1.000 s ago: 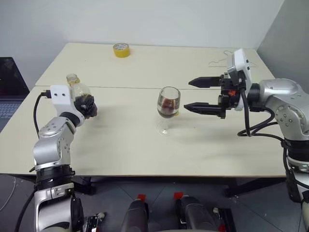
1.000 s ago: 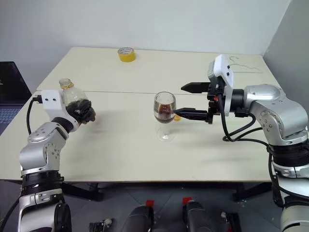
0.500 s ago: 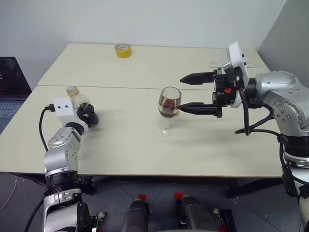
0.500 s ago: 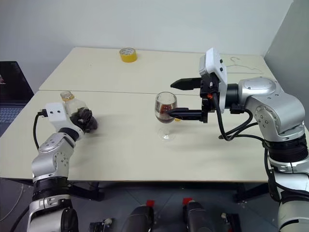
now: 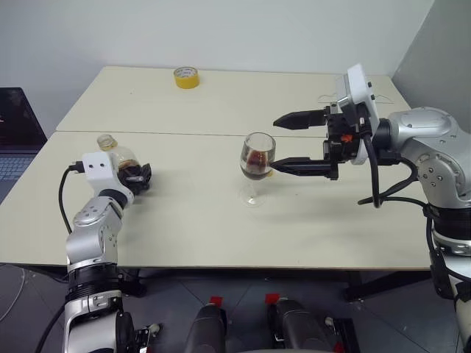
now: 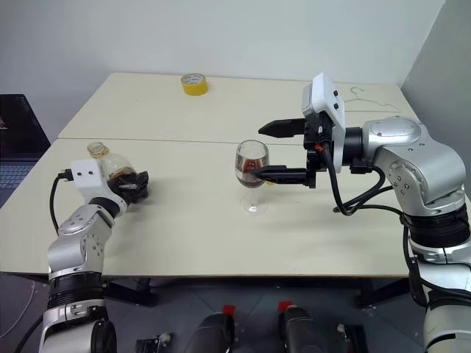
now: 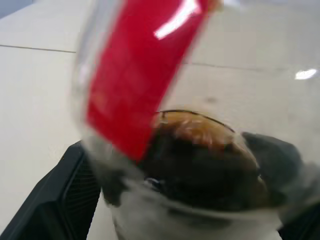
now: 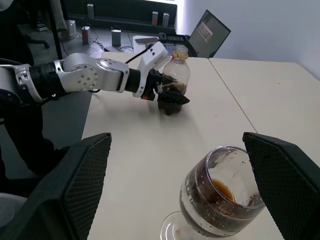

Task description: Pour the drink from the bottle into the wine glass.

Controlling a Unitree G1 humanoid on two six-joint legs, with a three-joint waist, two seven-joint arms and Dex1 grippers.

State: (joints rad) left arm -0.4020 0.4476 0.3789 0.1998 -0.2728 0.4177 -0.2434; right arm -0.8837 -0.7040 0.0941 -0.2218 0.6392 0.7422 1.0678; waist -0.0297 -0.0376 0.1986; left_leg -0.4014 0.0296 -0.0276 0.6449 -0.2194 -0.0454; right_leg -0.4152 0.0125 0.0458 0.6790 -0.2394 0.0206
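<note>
The bottle (image 5: 118, 156), clear with a red tag and an open neck, stands on the table at the left with a little dark drink (image 7: 200, 165) in its bottom. My left gripper (image 5: 137, 176) is open, its fingers (image 7: 50, 200) on either side of the bottle's lower body. The wine glass (image 5: 257, 158) stands mid-table, about a third full of dark brown drink (image 8: 220, 192). My right gripper (image 5: 282, 143) is open and points left at the glass. Its lower fingertip lies close to the bowl, and I see no touch.
A yellow tape roll (image 5: 185, 76) lies at the far edge of the back table. A small orange piece (image 6: 270, 179) rests just behind the glass. A laptop (image 5: 13, 121) sits off the table's left side. A seam (image 5: 191, 134) runs between the two tables.
My left hand sank a little with the bottle, and its fingers have spread apart from the bottle. My right gripper edged slightly toward the glass at first, then kept still.
</note>
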